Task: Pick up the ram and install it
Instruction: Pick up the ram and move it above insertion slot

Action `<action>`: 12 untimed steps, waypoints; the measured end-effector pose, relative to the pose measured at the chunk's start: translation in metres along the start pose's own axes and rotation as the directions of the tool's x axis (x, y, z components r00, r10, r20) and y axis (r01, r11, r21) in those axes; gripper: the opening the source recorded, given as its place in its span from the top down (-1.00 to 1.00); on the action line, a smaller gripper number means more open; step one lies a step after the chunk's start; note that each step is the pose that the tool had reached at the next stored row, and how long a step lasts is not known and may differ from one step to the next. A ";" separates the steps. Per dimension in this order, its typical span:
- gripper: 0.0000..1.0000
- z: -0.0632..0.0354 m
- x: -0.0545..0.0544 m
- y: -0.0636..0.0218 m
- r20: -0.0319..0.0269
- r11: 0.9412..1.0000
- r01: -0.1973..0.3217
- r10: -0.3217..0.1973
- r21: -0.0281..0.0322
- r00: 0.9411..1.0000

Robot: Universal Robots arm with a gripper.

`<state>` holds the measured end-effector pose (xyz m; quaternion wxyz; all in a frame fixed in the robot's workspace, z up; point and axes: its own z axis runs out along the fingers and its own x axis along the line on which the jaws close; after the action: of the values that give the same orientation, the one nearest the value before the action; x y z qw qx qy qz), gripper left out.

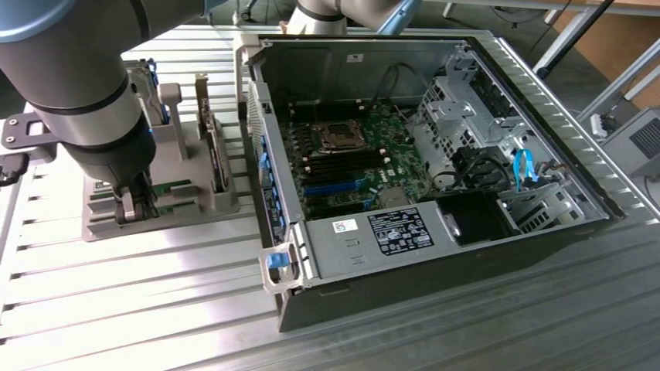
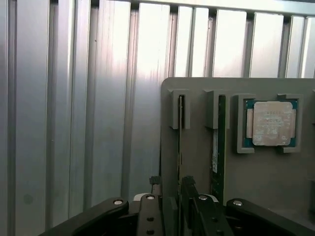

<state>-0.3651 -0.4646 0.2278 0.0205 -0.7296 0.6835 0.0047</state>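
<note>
The fingers (image 2: 188, 189) stand open, one on each side of the ram (image 2: 180, 142) and not yet pressing on it. The ram stands on edge in a slot of the grey holder (image 2: 261, 182), which sits on the ribbed metal surface (image 2: 98, 123) at about nine o'clock from the open case (image 1: 577, 139) in the exterior view. A second stick (image 2: 218, 147) stands in the next slot just beside it, and a square processor (image 2: 270, 123) lies in its own pocket beyond that. The ram looks like a long, thin, dark strip seen edge-on, and its flat faces are hidden from the wrist camera. The second stick shows green board and a white label. I judge the ram light and stiff but fragile: it is likely to crack if bent, and its chips and contact edge should not be squeezed hard. The best hold is probably across the two flat faces near the middle of the free long edge. That should keep it square in the fingers and clear of the neighbouring stick.
</note>
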 end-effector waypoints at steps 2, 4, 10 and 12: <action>0.42 0.0016 0.000 0.0001 0.002 1.000 0.000 0.000 0.000 1.000; 0.42 0.0032 -0.001 0.0000 0.006 1.000 0.000 0.000 0.000 1.000; 0.42 0.0088 -0.003 0.0000 0.019 1.000 0.000 0.000 0.001 1.000; 0.42 0.0102 -0.004 0.0001 0.023 1.000 0.000 0.000 0.001 1.000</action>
<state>-0.3653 -0.4605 0.2177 0.0288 -0.7293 0.6834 0.0126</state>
